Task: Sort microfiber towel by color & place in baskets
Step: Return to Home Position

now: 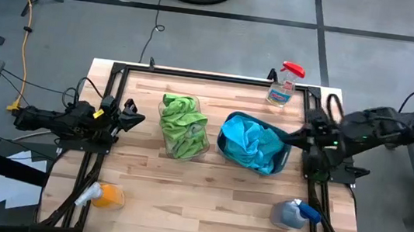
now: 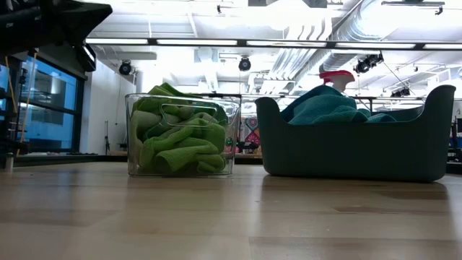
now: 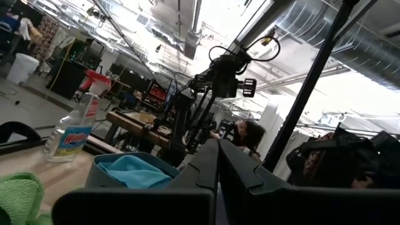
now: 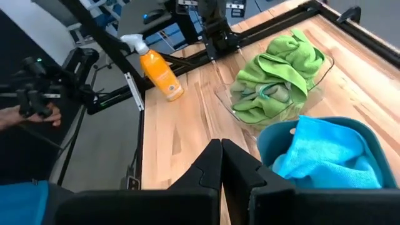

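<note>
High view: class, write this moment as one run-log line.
left gripper shut, left of clear basket | right gripper shut, beside teal basket | green towels in clear basket | blue towels in teal basket

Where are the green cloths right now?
Seen from above, the green towels are piled in the clear basket at the table's middle, on the left arm's side of the teal basket holding blue towels.

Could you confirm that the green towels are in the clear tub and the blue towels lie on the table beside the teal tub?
Not quite: the high view shows the blue towels inside the teal tub, not on the table. The green towels are indeed in the clear tub.
</note>
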Motion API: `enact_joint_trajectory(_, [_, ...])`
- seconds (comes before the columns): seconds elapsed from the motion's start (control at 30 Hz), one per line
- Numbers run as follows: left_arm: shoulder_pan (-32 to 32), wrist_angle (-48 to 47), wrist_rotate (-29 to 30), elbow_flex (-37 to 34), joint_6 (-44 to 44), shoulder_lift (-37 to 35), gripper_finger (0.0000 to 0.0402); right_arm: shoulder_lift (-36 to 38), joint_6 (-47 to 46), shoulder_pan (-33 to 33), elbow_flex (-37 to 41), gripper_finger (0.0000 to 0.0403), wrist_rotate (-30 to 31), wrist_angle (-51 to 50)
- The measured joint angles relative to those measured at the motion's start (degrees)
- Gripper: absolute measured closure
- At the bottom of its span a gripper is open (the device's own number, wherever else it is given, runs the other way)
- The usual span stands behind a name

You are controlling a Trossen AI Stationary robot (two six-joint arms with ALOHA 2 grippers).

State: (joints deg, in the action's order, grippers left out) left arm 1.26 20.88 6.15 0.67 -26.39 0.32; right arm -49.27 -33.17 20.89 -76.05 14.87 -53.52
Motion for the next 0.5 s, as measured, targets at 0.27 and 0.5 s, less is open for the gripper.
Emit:
enact_joint_trajectory(0.27, [0.0, 0.0, 0.0, 0.0, 0.0, 0.0, 0.0402, 6.0, 3.0, 9.1, 0.0, 0.0403, 6.3, -1.7])
enact_joint_trajectory(0.5, [0.0, -0.1, 0.0, 0.0, 0.0, 0.0, 0.0402, 7.7, 8.1, 11.4, 0.0, 0.0403, 7.7, -1.5])
